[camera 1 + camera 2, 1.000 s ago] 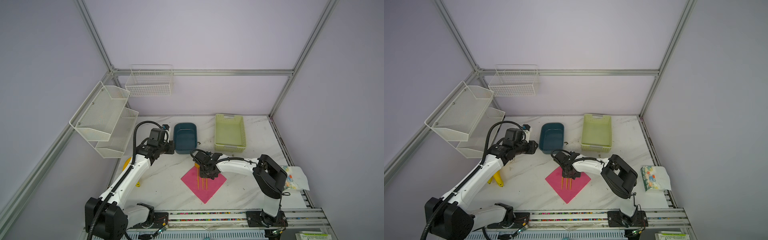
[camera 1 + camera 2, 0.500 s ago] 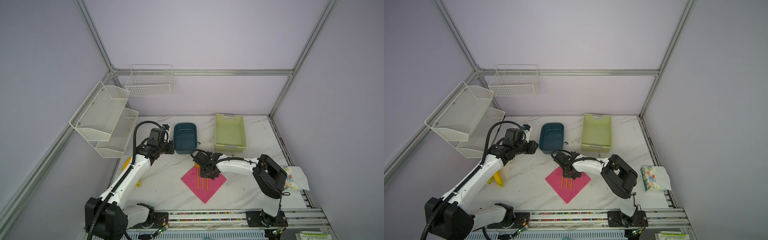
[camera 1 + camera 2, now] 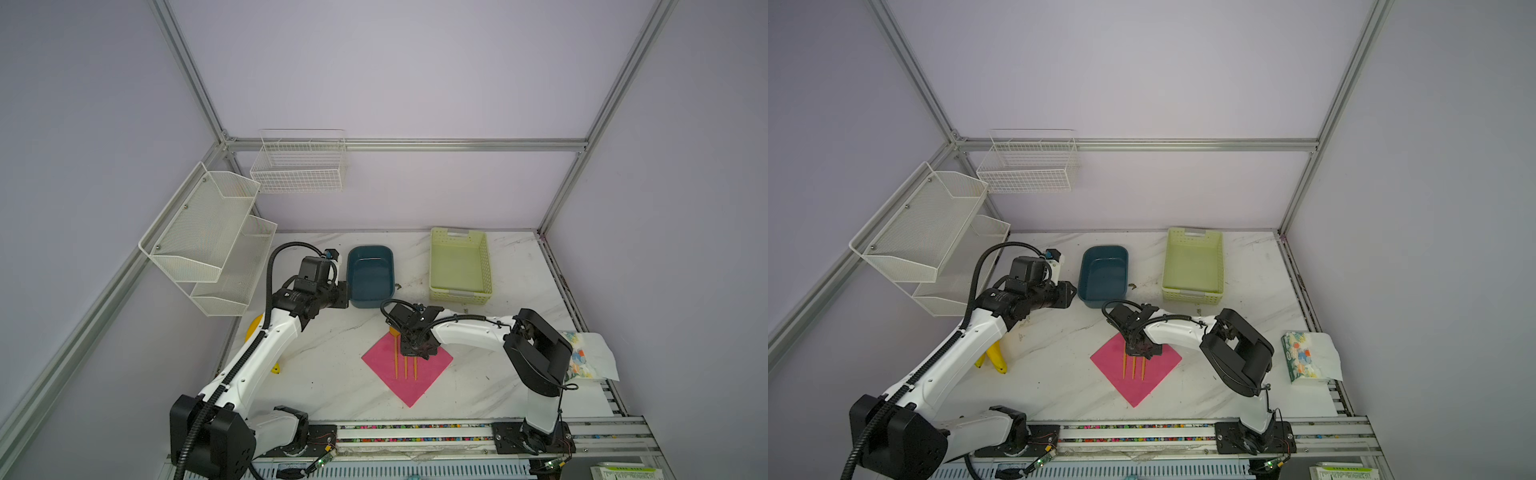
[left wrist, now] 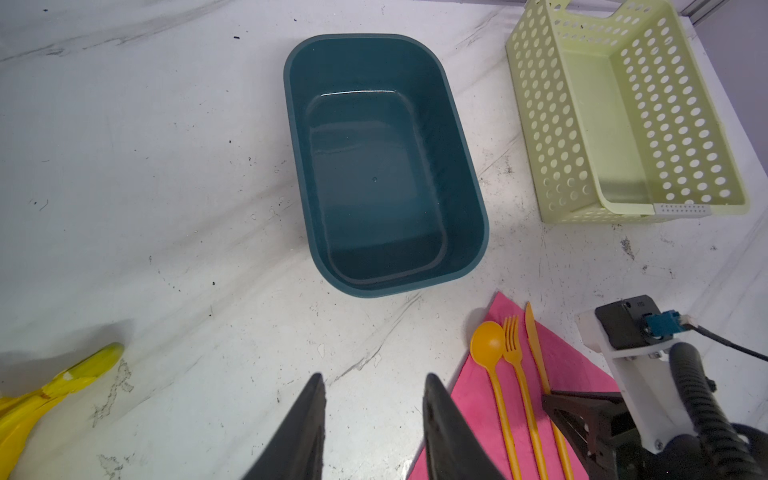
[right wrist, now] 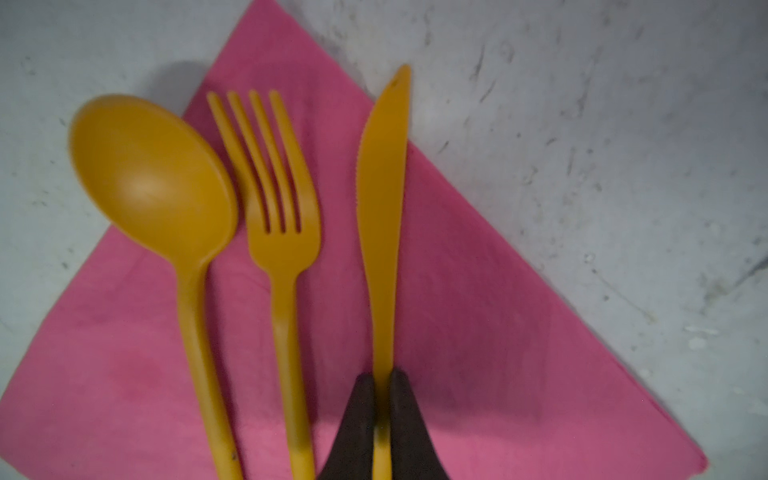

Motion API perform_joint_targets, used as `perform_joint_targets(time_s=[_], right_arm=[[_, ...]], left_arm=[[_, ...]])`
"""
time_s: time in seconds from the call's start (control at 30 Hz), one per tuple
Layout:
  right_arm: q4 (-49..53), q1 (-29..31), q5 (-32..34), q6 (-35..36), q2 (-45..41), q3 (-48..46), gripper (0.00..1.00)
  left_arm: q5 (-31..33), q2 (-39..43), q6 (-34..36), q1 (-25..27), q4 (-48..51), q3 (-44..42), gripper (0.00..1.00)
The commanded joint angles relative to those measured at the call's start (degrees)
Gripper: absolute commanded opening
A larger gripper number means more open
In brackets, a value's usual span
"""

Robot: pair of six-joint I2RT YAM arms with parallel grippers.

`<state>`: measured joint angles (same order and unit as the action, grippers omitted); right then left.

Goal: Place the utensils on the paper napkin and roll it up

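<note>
The pink paper napkin point(image 3: 432, 365) point(image 5: 498, 332) lies as a diamond on the marble table. Three orange utensils rest side by side on it: spoon point(image 5: 153, 178), fork point(image 5: 282, 232) and knife point(image 5: 382, 187). The spoon's bowl juts past the napkin's edge. My right gripper point(image 5: 382, 374) point(image 3: 417, 347) is low over the napkin, shut on the knife's handle. In both top views it hides most of the utensils' upper halves, and mainly the handles point(image 3: 1133, 368) show. My left gripper point(image 4: 374, 378) point(image 3: 343, 295) hangs open and empty above bare table, beside the dark blue tub's left side.
A dark blue tub point(image 3: 370, 276) and a pale green perforated basket point(image 3: 459, 266) stand behind the napkin. A yellow banana point(image 3: 996, 357) lies left under the left arm. A patterned tissue packet point(image 3: 579, 361) sits at the right edge. White wire shelves point(image 3: 208, 237) hang on the left wall.
</note>
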<state>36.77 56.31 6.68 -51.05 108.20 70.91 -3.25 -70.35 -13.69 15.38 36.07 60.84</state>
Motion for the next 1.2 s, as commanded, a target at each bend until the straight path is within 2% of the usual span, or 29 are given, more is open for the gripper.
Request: perform_joint_targets(time_s=[0.0,0.2,0.67,0.87,1.0,1.17], right_arm=[[1.8,0.4,1.2,0.2,1.1,0.2,0.12],[1.9,0.4,1.4,0.0,0.8,0.1,0.14],[3.3,0.4,2.5,-1.4,-3.2,1.2,0.27],[4.6,0.4,3.6,-0.8,-5.6,2.2,0.28],[4.3,0.3,5.0,3.1,-7.8,2.2,0.27],[2.8,0.3,4.5,14.5,-9.5,2.6,0.27]], left_arm=[[-0.8,1.4,1.0,-0.5,-1.7,-1.9,0.39],[-0.9,1.3,1.0,-0.5,-1.7,-1.9,0.39],[-1.2,1.1,0.9,-0.6,-1.7,-1.9,0.39],[-1.2,0.8,0.9,-0.6,-1.7,-2.2,0.39],[-1.9,0.3,0.7,-0.6,-1.5,-2.6,0.39],[-1.4,-0.2,0.7,-0.6,-1.7,-2.7,0.39]])
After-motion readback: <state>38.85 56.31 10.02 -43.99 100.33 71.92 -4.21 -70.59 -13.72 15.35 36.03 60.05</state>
